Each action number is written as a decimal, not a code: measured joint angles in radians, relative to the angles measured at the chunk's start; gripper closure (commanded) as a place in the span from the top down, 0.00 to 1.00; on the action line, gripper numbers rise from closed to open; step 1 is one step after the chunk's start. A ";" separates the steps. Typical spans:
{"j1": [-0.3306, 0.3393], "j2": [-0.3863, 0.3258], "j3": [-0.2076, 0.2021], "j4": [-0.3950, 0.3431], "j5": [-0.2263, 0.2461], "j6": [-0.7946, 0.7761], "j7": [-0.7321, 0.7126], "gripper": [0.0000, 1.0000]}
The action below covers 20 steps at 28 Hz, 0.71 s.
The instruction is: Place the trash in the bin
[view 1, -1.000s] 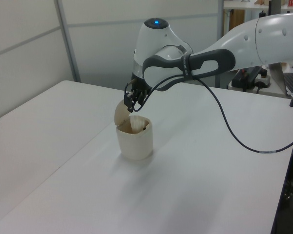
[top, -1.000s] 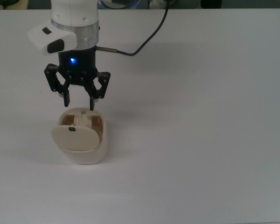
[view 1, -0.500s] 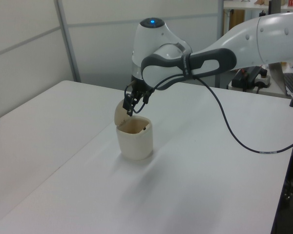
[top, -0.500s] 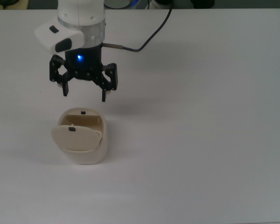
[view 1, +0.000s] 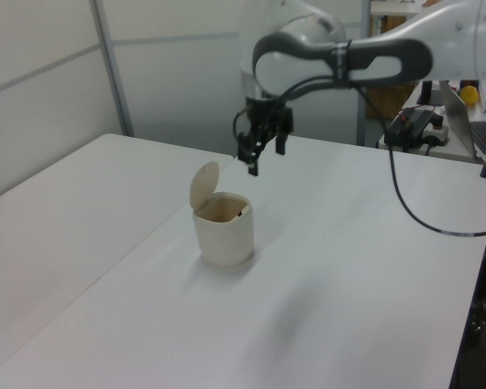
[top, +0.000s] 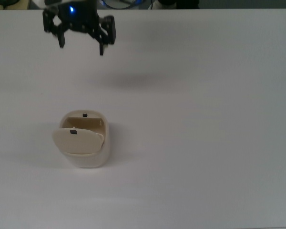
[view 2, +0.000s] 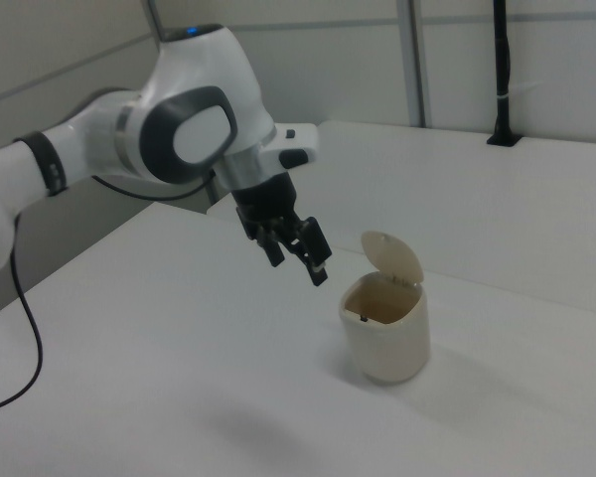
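Note:
The bin (top: 88,155) is a small cream container standing on the white table with its oval lid (top: 77,140) swung open. It also shows in the left view (view 1: 223,237) and the right view (view 2: 385,343). Its tan inside is partly visible, and no wad of paper shows in it or anywhere on the table, so the trash is hidden. My gripper (top: 81,47) hangs open with nothing between its fingers, well above the bin and off toward the top view's upper edge. It is likewise open in the left view (view 1: 264,159) and the right view (view 2: 298,269).
The white table (top: 205,143) spreads wide around the bin. A black cable (view 1: 405,207) trails from the arm over the left view's right side. Wall panels (view 1: 49,89) stand behind the table, and a cluttered desk (view 1: 437,121) sits at the left view's far right.
My gripper has lifted off the bin's mouth and pulled back toward the top view's upper edge, its fingers spreading wider. The pale lump seen in the bin a second ago no longer shows.

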 measured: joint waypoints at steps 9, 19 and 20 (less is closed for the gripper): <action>-0.004 -0.109 -0.002 0.007 0.000 -0.177 0.000 1.00; -0.004 -0.113 -0.002 0.005 0.002 -0.179 -0.002 1.00; -0.004 -0.112 -0.002 0.005 0.002 -0.179 -0.002 1.00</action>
